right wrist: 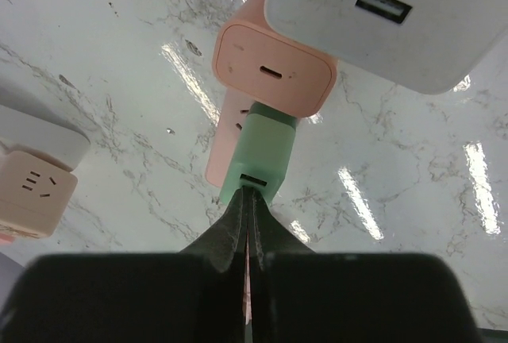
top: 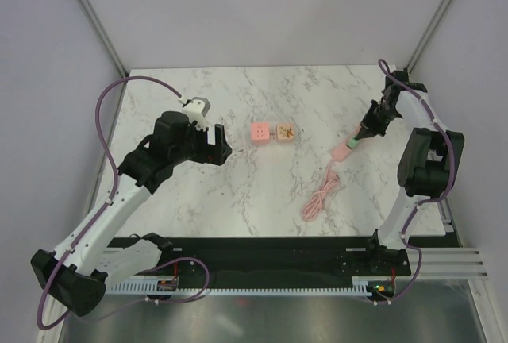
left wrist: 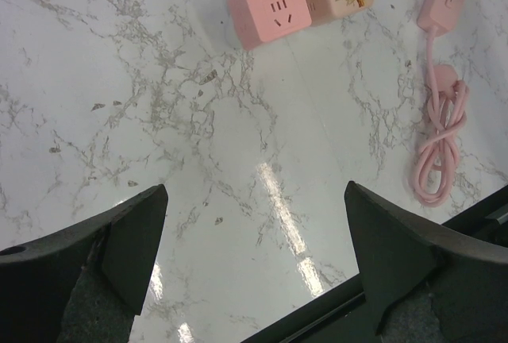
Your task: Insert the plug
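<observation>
Marble table (top: 262,192), grey walls (top: 238,9); left tool (left wrist: 254,192) spread, right tool (right wrist: 248,198) pressed together at green plug (right wrist: 259,151)

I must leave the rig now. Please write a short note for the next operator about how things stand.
Left hand: open, empty, over the table.
Right hand: shut, its tips touching the green plug.
The plug sits on the pink power strip; the cord lies coiled nearby.
Done: plug is at the strip.
Left: I cannot tell whether it is fully in, so probably press it down, then check.
</observation>
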Controlling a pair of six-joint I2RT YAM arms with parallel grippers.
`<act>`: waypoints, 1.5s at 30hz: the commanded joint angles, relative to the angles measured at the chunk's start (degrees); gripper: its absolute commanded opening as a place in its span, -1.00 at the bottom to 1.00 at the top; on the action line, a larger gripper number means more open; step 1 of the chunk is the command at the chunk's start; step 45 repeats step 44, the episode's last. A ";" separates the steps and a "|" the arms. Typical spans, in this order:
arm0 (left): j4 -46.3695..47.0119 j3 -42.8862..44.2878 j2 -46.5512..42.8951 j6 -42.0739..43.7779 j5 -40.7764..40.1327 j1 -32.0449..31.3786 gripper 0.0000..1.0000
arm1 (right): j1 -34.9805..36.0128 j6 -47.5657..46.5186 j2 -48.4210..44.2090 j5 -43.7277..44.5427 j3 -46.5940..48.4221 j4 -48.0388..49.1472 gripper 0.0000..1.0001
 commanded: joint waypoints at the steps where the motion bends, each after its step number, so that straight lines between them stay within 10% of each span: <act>1: 1.46 -0.18 0.03 2.48 -1.40 -0.25 1.00 | -0.19 -1.02 -1.62 2.03 2.57 -0.49 -0.99; 11: 0.85 2.18 -0.93 2.57 1.32 -0.25 0.99 | 1.21 -3.30 -19.52 -7.47 -2.60 2.92 -0.42; 13: 0.67 4.21 -2.07 1.96 4.12 -0.25 0.99 | 1.48 -4.88 -23.23 -8.17 -4.80 3.54 0.20; 14: 0.75 4.91 -2.51 1.52 5.09 -0.25 0.99 | 1.39 -5.23 -27.51 -8.35 -5.42 3.89 0.95; 29: 2.69 10.81 -11.64 -4.02 19.25 -0.25 0.99 | 2.36 6.80 -62.60 -20.66 -20.28 20.59 0.96; 45: 2.51 5.27 -18.16 -2.17 16.26 -0.25 1.00 | 2.53 8.91 -66.22 -24.10 -20.98 22.35 0.96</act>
